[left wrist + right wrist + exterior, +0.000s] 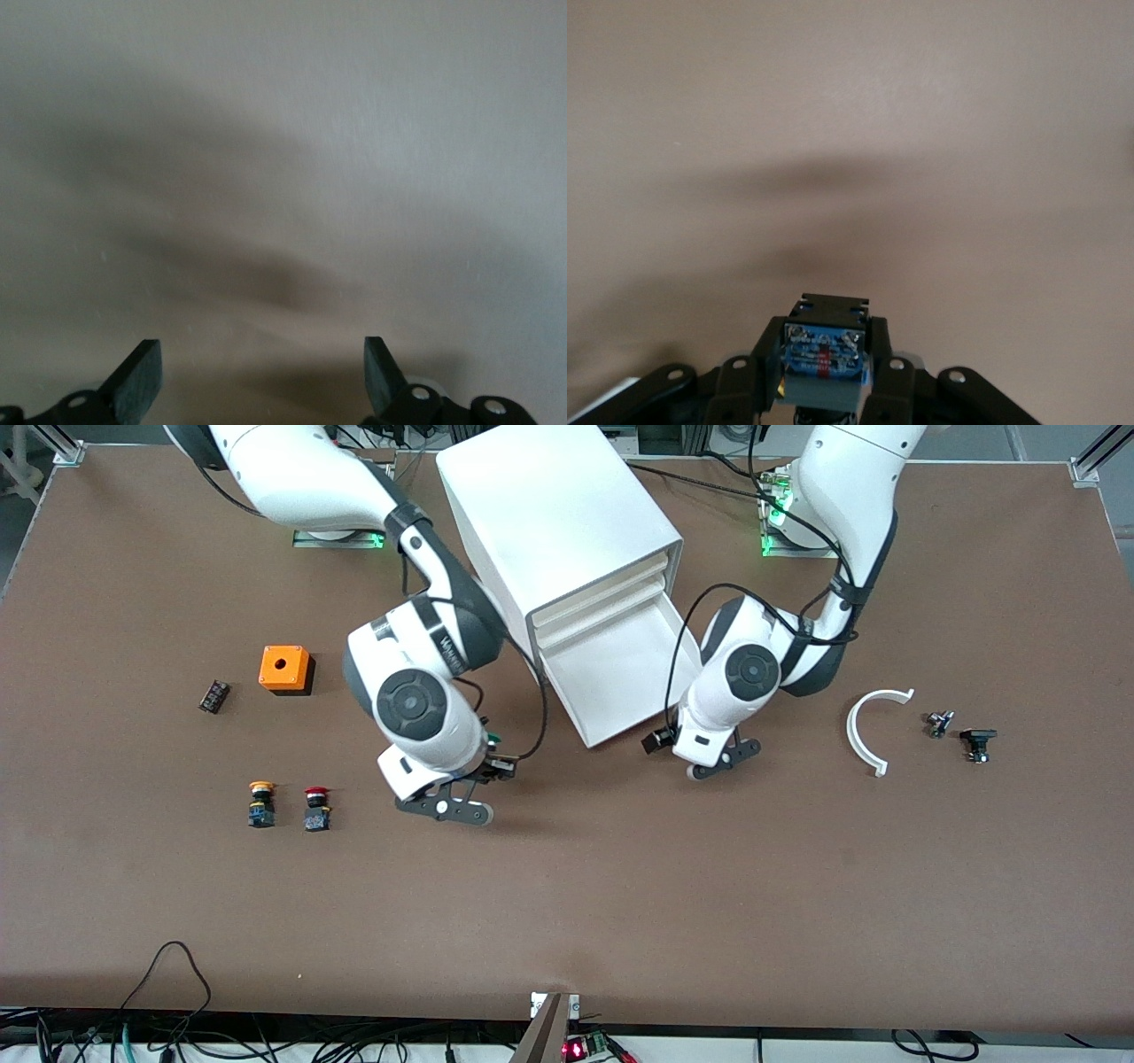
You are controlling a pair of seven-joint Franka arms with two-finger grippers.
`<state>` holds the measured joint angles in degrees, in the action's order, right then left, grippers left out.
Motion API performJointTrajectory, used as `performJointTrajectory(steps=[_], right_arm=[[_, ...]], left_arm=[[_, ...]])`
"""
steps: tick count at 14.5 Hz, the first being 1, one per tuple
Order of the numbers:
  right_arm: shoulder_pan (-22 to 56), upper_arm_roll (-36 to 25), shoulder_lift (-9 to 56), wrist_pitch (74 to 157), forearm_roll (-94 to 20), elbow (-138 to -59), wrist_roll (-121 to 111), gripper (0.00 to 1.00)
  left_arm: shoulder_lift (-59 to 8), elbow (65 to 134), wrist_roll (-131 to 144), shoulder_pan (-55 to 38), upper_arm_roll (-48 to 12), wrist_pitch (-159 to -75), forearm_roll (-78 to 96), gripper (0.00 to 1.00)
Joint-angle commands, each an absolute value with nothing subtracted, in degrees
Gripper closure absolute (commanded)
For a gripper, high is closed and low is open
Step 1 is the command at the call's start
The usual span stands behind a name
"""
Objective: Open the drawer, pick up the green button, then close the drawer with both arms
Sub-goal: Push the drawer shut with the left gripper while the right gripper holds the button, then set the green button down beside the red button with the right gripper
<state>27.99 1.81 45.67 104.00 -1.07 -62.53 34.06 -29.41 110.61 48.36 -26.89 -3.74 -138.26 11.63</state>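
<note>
The white cabinet [549,522] stands at the table's back middle. Its lowest drawer [611,664] is pulled out, and its inside shows bare. My right gripper [483,779] is shut on the green-capped button [493,739] and holds it over the table beside the drawer's front, toward the right arm's end. In the right wrist view the button's blue-black body [824,350] sits clamped in the right gripper [826,363]. My left gripper [722,760] is open and empty, low over the table by the drawer's front corner; the left wrist view shows the gripper [261,376] with only flat surface past its spread fingers.
An orange box [285,669] and a small black part [213,696] lie toward the right arm's end. The orange-yellow-capped button [261,802] and the red-capped button [317,808] stand nearer the front camera. A white curved piece [864,731] and two small parts [977,744] lie toward the left arm's end.
</note>
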Motion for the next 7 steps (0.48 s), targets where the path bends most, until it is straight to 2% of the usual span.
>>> performJointTrajectory(steps=[1,3,7], right_arm=[[24.19,1.85,44.47,104.15,-1.49,-65.74,22.01,1.0],[20.24,1.85,44.39,105.89,-1.58,-68.89,14.81,1.0],[14.87,1.85,40.44,118.01,-1.93,-80.75,4.42,1.0]], left_arm=[[-25.49,114.6,50.27,-27.25,-5.35,-138.43,10.28,0.0],[-24.7,116.53,51.24,-27.33,-6.76,-138.43,10.37,0.0],[-23.99,118.21,51.68,-26.9,-10.45,-138.43,10.72,0.0]])
